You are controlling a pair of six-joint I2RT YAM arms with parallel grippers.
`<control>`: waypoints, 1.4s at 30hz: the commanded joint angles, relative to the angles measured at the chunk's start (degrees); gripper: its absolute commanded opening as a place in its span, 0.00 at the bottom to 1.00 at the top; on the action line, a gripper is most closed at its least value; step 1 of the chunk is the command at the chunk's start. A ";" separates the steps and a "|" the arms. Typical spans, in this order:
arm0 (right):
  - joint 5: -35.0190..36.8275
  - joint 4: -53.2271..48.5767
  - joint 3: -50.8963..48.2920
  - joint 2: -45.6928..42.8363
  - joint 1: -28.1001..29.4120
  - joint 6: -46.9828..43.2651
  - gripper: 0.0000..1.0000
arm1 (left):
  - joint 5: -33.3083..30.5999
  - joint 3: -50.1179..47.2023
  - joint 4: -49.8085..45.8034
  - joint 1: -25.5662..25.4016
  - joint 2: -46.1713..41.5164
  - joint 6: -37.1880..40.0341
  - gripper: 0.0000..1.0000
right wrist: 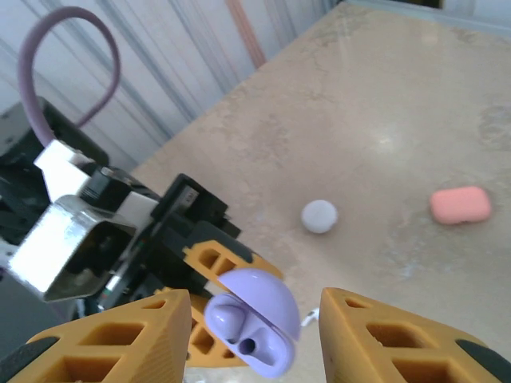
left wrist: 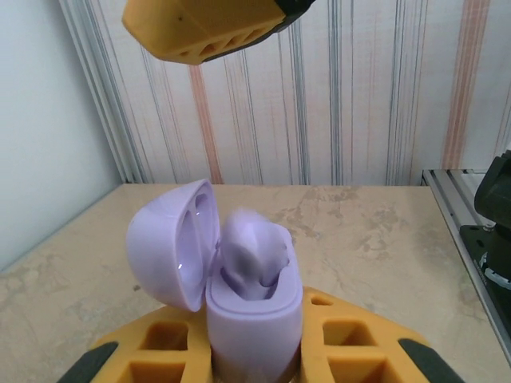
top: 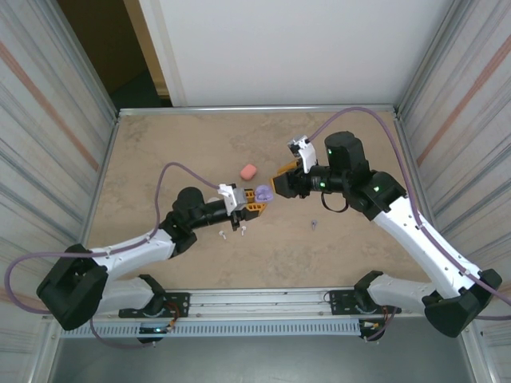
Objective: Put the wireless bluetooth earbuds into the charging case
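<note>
My left gripper (left wrist: 255,355) is shut on the base of an open purple charging case (left wrist: 255,315), held upright with its lid (left wrist: 170,243) swung to the left. One purple earbud (left wrist: 251,251) sits in the case; in the right wrist view it (right wrist: 227,314) fills one slot and the slot beside it is empty. My right gripper (right wrist: 255,335) hovers just above the case (right wrist: 263,303), open, with a finger on each side and nothing between them. A second purple earbud (top: 314,224) lies on the table to the right. Two white earbuds (top: 224,234) (top: 242,229) lie below the left gripper (top: 257,199).
A coral-pink case (top: 248,171) (right wrist: 459,204) lies shut on the table behind the grippers, and a white case (right wrist: 319,215) rests near it. Striped walls close in the left and right sides. The right gripper (top: 283,182) and left gripper nearly meet mid-table.
</note>
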 commanded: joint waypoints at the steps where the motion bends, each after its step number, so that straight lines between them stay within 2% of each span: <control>1: -5.97 2.20 -0.76 -1.17 0.03 4.57 0.47 | -2.24 -0.67 3.73 -0.33 -1.88 3.68 0.00; 6: -5.15 2.01 -1.44 -2.28 0.24 4.07 0.49 | -2.41 -0.52 3.93 -0.43 -2.60 4.00 0.00; 19: 4.85 -0.71 -4.27 -6.10 -1.21 3.90 0.56 | -4.97 -0.81 0.53 -0.42 -5.84 3.45 0.00; 26: 7.42 -1.08 -11.72 -10.04 -8.84 9.07 0.59 | -6.18 -1.75 0.45 -0.43 -7.99 3.38 0.00; 34: 8.87 -7.94 -18.99 -9.16 -17.01 13.79 0.58 | -7.33 -1.93 -0.33 -0.43 -9.52 3.36 0.00; 38: 9.21 -11.83 -20.63 -4.99 -20.03 14.28 0.57 | -7.06 -1.75 -0.76 -0.43 -9.91 3.44 0.00; 42: 10.43 -13.19 -21.98 1.39 -20.67 12.95 0.51 | -7.05 -1.59 -1.39 -0.39 -10.11 3.62 0.00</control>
